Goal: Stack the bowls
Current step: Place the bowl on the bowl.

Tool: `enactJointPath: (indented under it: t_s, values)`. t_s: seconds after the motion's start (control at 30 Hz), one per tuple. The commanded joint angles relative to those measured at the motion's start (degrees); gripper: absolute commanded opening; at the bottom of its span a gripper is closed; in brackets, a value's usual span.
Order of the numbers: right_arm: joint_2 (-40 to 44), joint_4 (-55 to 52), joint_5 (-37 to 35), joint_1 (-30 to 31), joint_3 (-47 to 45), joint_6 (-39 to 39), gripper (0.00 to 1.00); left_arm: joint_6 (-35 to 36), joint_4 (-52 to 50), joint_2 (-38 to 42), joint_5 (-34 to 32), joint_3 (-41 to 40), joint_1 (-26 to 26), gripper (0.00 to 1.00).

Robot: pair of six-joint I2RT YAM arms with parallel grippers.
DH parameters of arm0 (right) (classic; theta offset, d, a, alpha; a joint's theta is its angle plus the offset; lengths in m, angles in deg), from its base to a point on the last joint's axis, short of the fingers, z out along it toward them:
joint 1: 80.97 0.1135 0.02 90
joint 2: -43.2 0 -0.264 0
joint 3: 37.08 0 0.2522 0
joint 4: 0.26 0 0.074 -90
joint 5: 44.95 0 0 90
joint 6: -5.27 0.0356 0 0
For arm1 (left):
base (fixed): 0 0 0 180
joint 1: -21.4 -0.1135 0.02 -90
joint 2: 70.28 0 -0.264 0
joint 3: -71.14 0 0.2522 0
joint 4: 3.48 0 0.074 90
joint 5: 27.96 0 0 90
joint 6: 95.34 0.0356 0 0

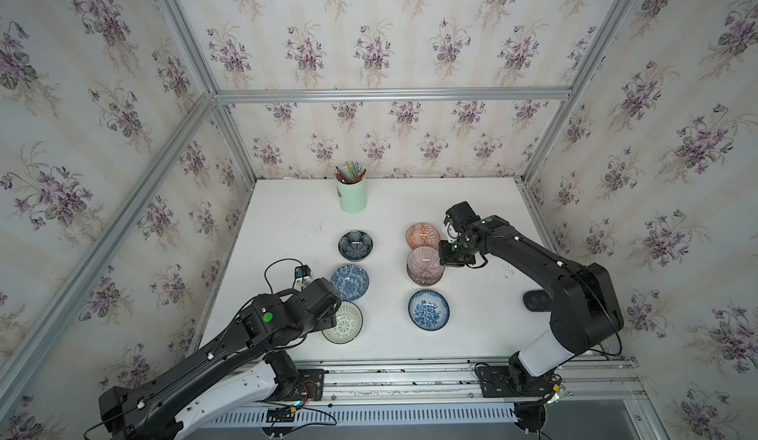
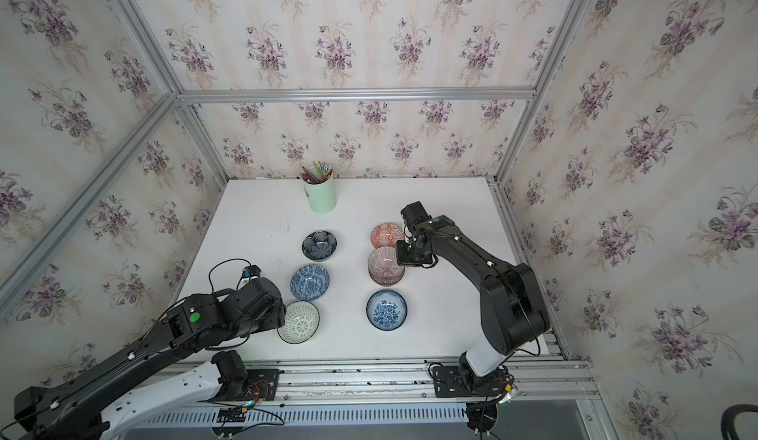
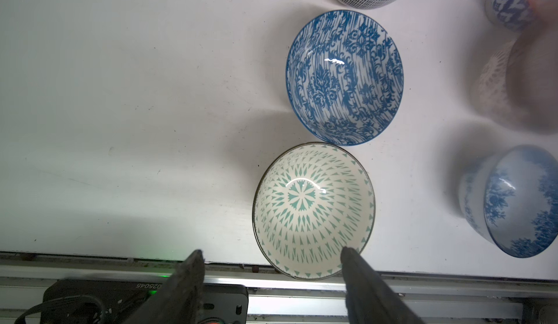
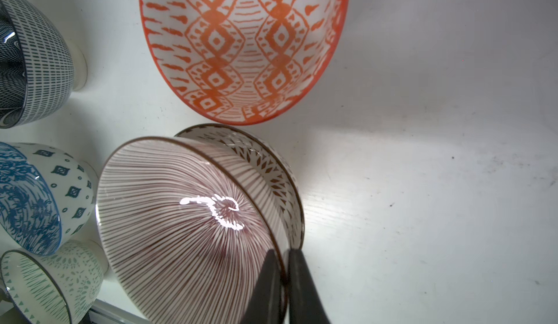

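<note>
Right gripper (image 4: 282,254): closed on the rim of the mauve radial-lined bowl (image 4: 181,216), one finger inside the wall and one outside.
Mauve radial-lined bowl: over the brown-patterned lattice bowl (image 4: 271,168), offset to one side; whether it rests in it cannot be told.
Stack position: right half of the white table (image 1: 287,228), between the orange geometric bowl (image 1: 422,235) behind and the right blue floral bowl (image 1: 428,309) in front.
Orange geometric bowl: upright, just beside the stack, its rim close to the lattice rim in the right wrist view.
Left gripper (image 3: 271,251): jaws spread wide and holding nothing, seen against the near rim of the green-patterned lattice bowl (image 3: 314,210); contact cannot be told.
Green-patterned lattice bowl: at the table's front edge, on the left.
Left blue floral bowl (image 3: 344,77): just behind it, rims almost touching.
Dark navy bowl (image 1: 355,245): furthest back in the left column.
Mint-green cup (image 1: 351,196): upright by the back wall, full of pencils (image 1: 349,172), well apart from the bowls.
</note>
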Motion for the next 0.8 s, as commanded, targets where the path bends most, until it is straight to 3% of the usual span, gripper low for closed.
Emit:
enactJointPath:
  t_s: [0.0, 0.77]
  values:
    - [-0.25, 2.16, 1.14, 0.07, -0.38, 0.19, 0.0, -0.72, 0.78, 0.18, -0.09, -0.36, 0.02, 0.73]
    - [-0.73, 6.04, 2.53, 0.07, -3.68, 0.35, 0.0, -0.88, 1.41, 0.2, 0.58, -1.6, -0.04, 0.72]
